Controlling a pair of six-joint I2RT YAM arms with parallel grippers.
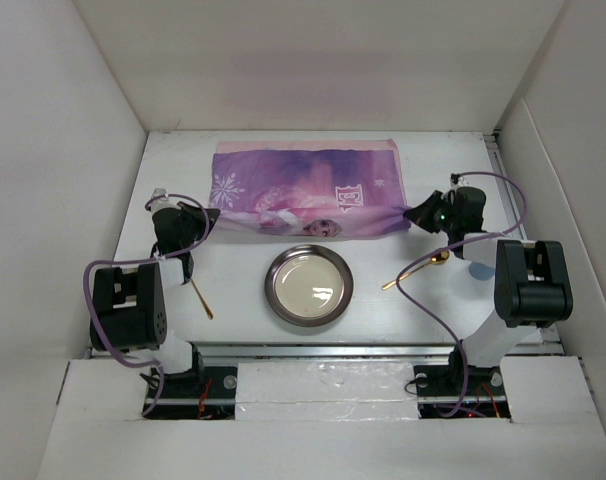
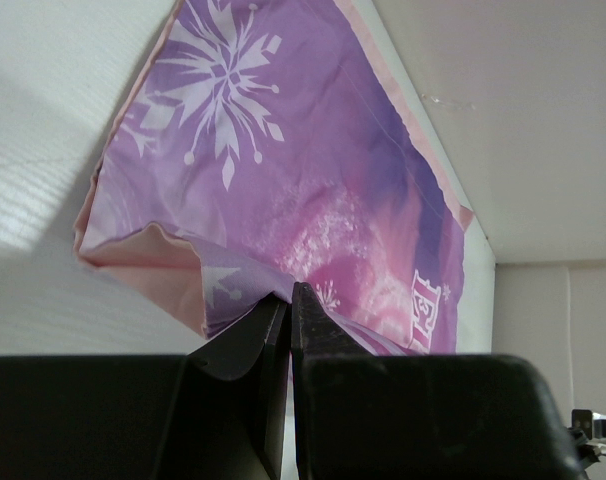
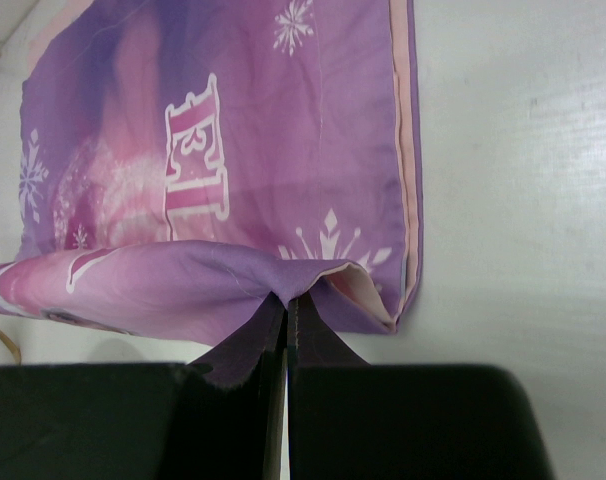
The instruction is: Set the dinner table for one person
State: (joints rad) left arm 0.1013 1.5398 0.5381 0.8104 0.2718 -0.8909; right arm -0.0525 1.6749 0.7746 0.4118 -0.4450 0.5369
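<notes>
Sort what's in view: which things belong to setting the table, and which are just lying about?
Job: table, mat pinched by left gripper and right gripper, plate, spoon, gold utensil.
Lying about: nothing loose; only white walls around.

Plate [image 1: 309,286] blocks table [image 1: 233,262] centre; spoon [image 1: 423,268] right; utensil [image 1: 202,300] left
</notes>
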